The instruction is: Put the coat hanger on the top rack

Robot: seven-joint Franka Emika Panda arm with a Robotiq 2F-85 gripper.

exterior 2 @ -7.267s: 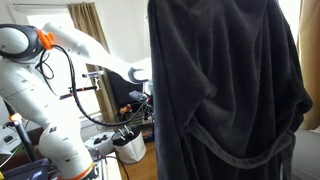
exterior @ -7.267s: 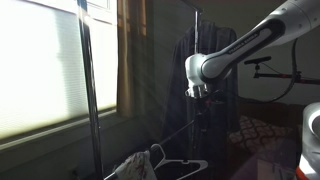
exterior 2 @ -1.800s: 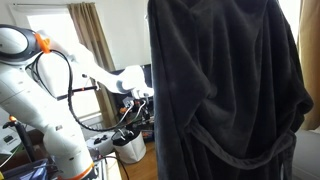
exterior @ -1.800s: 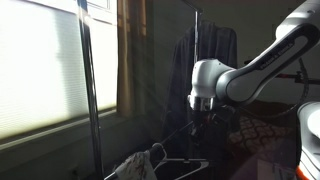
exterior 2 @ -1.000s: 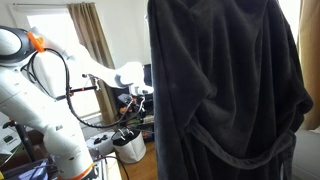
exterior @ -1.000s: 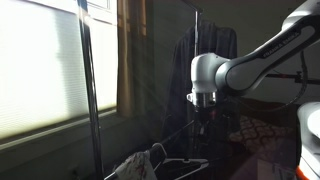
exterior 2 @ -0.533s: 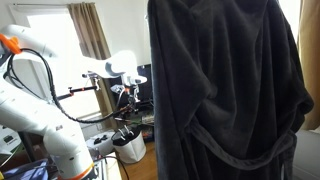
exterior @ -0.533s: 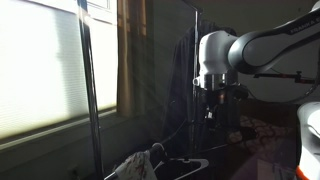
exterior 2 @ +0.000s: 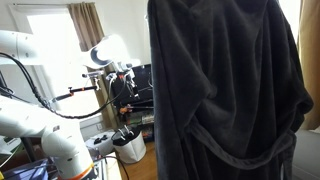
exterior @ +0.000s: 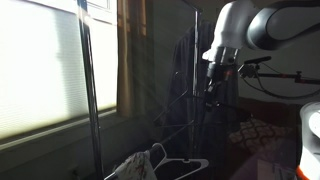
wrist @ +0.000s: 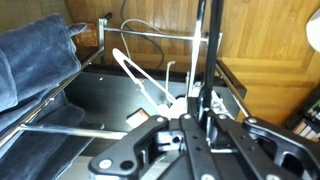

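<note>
My gripper is about midway up in both exterior views, beside the clothes rack's far upright pole. It is shut on the coat hanger, a thin dark wire that runs straight out from between the fingers in the wrist view. In that view my gripper shows only a narrow gap between its fingers. In an exterior view the coat hanger hangs under the gripper, and its outline is hard to follow against the dark room. The top rack lies beyond the top edge of the views or is lost in the dark.
The rack's near upright pole stands before the bright blinds. White hangers with pale cloth lie low down, also in the wrist view. A big dark robe fills much of an exterior view and shows at the wrist view's left.
The arm has risen steadily over the last second, carrying the coat hanger upward along the far pole. The gripper was open in the earliest pictures and has since shut on the coat hanger.
</note>
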